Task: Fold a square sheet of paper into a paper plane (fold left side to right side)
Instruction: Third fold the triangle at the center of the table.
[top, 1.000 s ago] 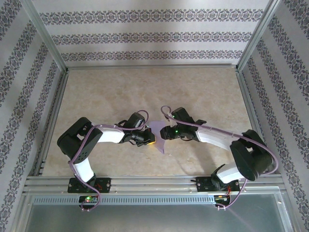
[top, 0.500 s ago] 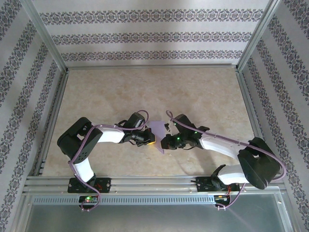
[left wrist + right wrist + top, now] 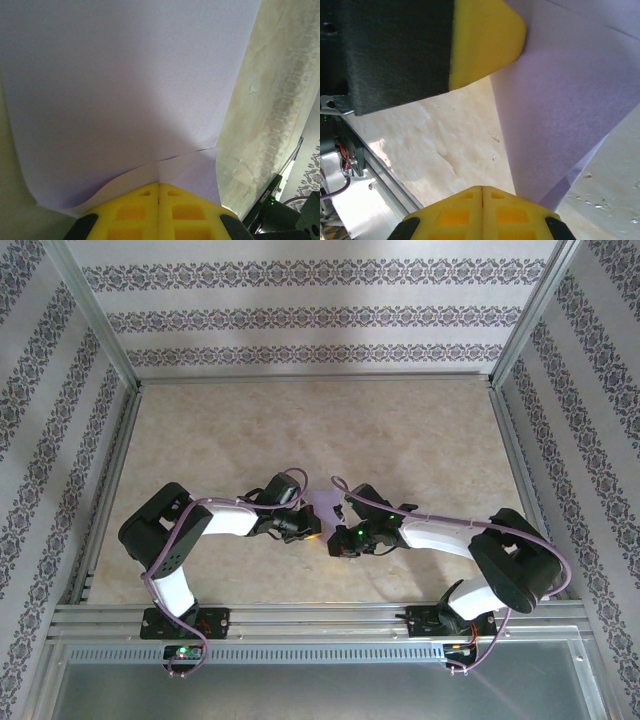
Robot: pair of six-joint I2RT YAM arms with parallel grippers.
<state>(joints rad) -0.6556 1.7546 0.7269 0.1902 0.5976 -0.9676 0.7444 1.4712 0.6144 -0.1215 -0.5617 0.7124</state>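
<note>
Table (image 3: pixel 420 440): pale marbled top. It looks smooth, so expect a loose sheet to slide if you push it sideways.
Square sheet of paper (image 3: pixel 324 506): lavender, lying near the front middle of the table between the two wrists, which cover much of it in the top view. Overlapping layers show it is partly folded.
Sheet, handling: judge it very light, limp and quick to take a stray crease. It will not hold its own span, so take it at an edge or corner and keep the rest pinned flat.
Left gripper (image 3: pixel 159 192): closed, tips at the sheet's near edge. You cannot tell whether paper is caught between them.
Right gripper (image 3: pixel 482 196): closed, tips just beside the sheet's edge. No pinch is confirmed.
Loose layer edge: a fine line running from the left tips to the sheet's side edge.
</note>
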